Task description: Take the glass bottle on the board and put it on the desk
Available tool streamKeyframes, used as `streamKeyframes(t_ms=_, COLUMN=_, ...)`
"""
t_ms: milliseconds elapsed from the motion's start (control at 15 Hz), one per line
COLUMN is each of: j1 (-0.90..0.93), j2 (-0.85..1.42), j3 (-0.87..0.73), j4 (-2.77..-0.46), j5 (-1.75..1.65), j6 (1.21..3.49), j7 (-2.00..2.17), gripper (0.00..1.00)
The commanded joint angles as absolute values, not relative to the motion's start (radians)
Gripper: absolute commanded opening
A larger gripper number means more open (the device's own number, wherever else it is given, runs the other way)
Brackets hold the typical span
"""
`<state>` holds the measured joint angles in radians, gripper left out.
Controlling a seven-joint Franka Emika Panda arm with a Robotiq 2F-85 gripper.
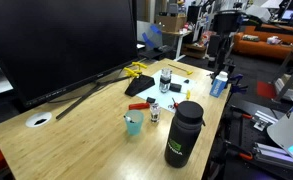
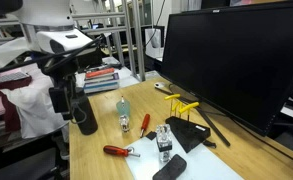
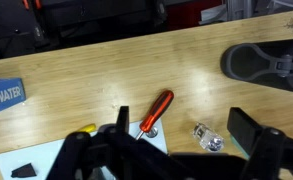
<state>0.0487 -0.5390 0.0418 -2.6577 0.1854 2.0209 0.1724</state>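
The glass bottle (image 1: 165,79) (image 2: 164,143), clear with a clear top and a black band, stands upright on the white board (image 1: 160,92) (image 2: 146,166). The desk (image 1: 81,140) (image 2: 96,140) is light wood. My gripper (image 1: 222,64) (image 2: 62,100) hangs above the desk near its edge, well away from the bottle. In the wrist view the gripper (image 3: 184,122) is open and empty above a red screwdriver. Part of the board (image 3: 46,160) shows at the bottom left there. The glass bottle is hidden in that view.
A red screwdriver (image 3: 156,112) (image 1: 179,90) lies with its tip at the board's corner. A tiny clear bottle (image 3: 208,138) (image 1: 154,113) stands beside it. There are also a dark flask (image 1: 183,133) (image 3: 261,62), a teal cup (image 1: 133,123), a black pad (image 1: 141,104), a blue box (image 3: 1,98) and a big monitor (image 1: 66,40).
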Motion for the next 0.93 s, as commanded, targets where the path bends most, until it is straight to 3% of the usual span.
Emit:
streamKeyframes(t_ms=0, j1=0.042, j2=-0.539, j3=0.048, j4=-2.656, j5=0.188, j6=2.019, j7=0.169, gripper=1.0)
streamKeyframes(t_ms=600, j1=0.042, j2=-0.539, j3=0.048, j4=-2.656, j5=0.188, j6=2.018, j7=0.169, gripper=1.0)
streamKeyframes(t_ms=867, j1=-0.013, j2=-0.525, j3=0.086, j4=-2.682, j5=0.085, j6=2.157, j7=0.244, gripper=1.0)
